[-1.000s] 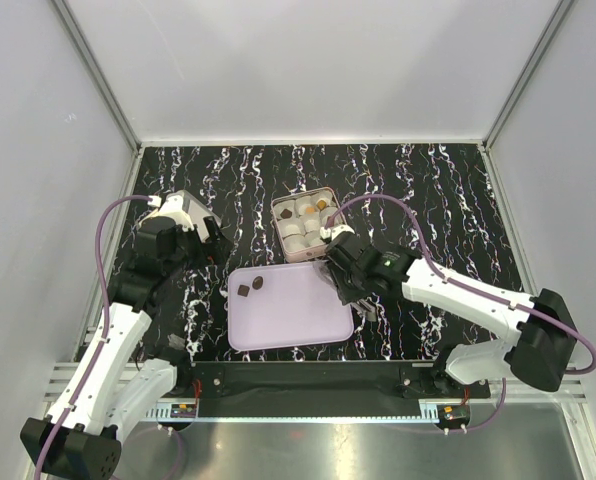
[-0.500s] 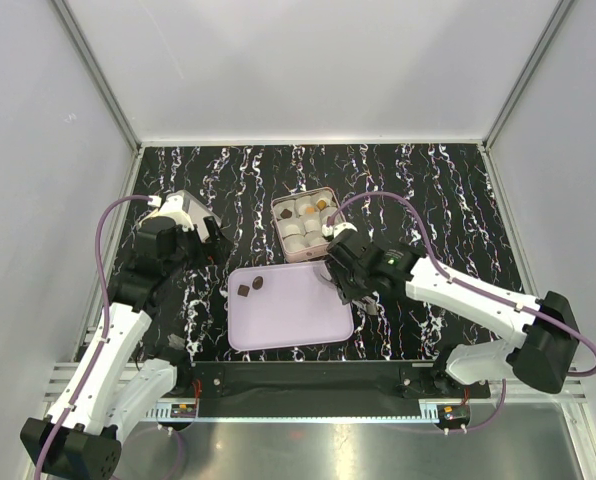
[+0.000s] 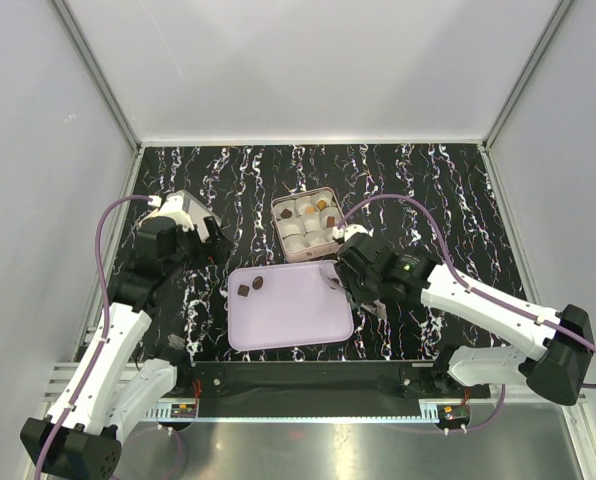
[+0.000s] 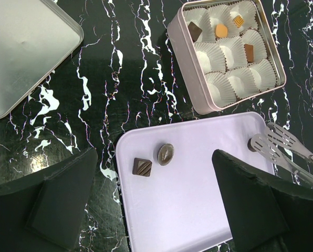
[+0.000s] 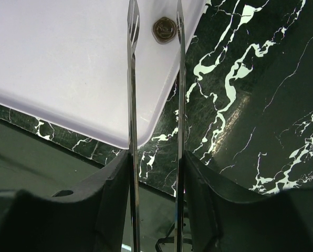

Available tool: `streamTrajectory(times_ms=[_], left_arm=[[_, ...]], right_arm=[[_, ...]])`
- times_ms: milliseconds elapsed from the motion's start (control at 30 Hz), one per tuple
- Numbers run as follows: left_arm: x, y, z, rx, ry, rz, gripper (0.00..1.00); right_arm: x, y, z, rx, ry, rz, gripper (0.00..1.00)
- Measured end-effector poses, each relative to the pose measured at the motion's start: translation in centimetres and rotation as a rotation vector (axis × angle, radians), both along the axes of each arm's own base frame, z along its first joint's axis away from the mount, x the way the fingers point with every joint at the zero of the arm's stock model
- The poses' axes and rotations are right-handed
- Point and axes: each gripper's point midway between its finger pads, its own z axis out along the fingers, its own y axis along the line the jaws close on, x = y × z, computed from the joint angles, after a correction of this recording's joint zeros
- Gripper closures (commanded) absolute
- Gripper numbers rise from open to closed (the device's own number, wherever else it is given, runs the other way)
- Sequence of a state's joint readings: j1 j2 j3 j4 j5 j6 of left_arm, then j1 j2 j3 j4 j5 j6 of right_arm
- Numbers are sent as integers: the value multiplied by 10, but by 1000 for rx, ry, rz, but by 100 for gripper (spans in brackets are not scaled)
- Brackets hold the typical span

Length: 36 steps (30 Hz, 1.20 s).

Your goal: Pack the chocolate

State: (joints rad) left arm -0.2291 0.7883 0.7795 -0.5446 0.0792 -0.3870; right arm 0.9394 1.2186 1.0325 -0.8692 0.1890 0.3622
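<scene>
Here we judge the packing about half done: four chocolates (image 4: 221, 31) sit in the tin (image 4: 244, 97), ahead of the left gripper's (image 4: 154, 157) wide, empty jaws, and two lie on the tray (image 4: 198, 210) between them. The right gripper's (image 5: 155, 173) jaws clamp tongs (image 5: 131, 105), whose parted tips straddle a third loose piece (image 5: 164, 30).

Black marbled table (image 3: 428, 180) between plain white walls (image 3: 308, 60).

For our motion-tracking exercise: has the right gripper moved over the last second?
Yes. In the top view the right gripper has shifted rightward, away from the tin's corner.
</scene>
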Motion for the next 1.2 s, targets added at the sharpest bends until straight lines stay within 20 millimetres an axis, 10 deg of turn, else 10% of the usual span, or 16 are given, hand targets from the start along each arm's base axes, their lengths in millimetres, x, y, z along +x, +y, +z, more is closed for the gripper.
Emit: streamTrajectory(times_ms=[1200], left_arm=[[0, 0, 0, -3, 1, 3, 1]], right_arm=[[-16, -9, -30, -34, 103, -68, 57]])
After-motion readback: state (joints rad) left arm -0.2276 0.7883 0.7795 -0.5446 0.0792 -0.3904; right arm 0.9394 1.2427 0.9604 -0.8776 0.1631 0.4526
